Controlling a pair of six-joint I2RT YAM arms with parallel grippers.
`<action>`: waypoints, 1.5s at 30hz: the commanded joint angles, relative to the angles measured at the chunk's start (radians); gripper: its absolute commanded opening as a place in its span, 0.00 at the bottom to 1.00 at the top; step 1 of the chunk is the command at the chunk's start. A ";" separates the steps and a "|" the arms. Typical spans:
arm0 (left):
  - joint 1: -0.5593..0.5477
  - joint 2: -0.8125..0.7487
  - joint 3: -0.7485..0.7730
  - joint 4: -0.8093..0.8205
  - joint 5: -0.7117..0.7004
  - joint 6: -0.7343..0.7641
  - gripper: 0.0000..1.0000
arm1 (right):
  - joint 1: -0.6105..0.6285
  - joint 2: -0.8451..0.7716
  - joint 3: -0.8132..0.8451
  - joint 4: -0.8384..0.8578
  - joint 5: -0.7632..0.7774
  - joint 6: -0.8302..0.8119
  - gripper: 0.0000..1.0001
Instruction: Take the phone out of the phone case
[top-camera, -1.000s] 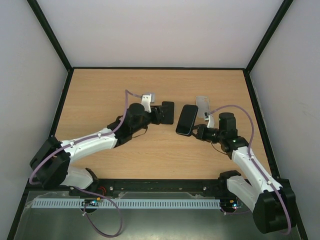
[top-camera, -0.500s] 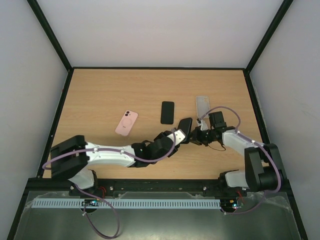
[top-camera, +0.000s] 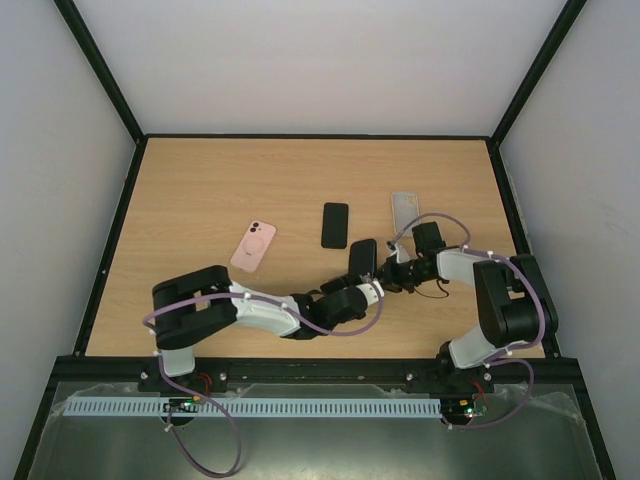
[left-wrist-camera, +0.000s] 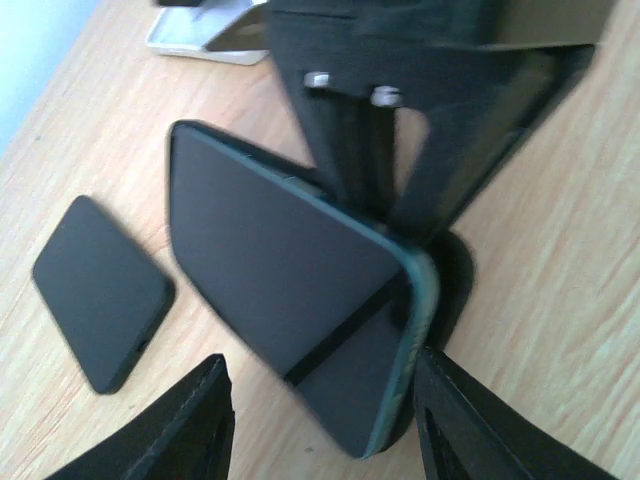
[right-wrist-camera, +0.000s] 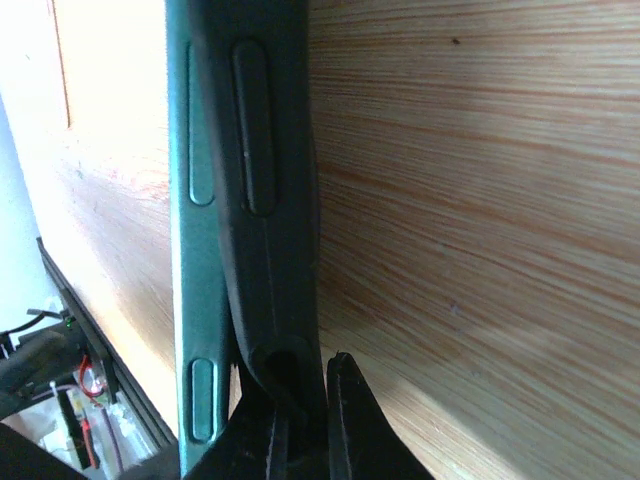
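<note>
Tabletop (top-camera: 200, 190) is light wood, with both arms reaching in toward its middle. Left pincer (left-wrist-camera: 325, 415) is spread wide, one finger (left-wrist-camera: 190, 425) on each side of the phone's lower end, no contact visible. Right pincer (right-wrist-camera: 300, 415) is closed tight on the black phone case (right-wrist-camera: 265, 150) at its edge. Phone (left-wrist-camera: 270, 270), with its teal side band, is tilted up off the wood, screen dark and still seated against the case. It sits near the tabletop centre, just right of the middle. A spare black phone (top-camera: 335, 224) lies flat just beyond it. A pink phone (top-camera: 253, 246) lies further left, well apart. A clear case (top-camera: 405, 210) lies flat by the right arm.
</note>
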 joint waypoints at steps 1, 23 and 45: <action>-0.032 0.073 0.062 0.035 -0.029 0.071 0.51 | 0.005 0.057 0.044 -0.041 -0.082 -0.073 0.02; -0.040 0.036 0.011 0.184 -0.156 0.123 0.56 | 0.004 0.043 0.039 -0.060 -0.036 -0.099 0.02; -0.030 0.150 0.116 0.099 -0.242 0.184 0.51 | 0.005 -0.002 0.038 -0.072 -0.071 -0.111 0.02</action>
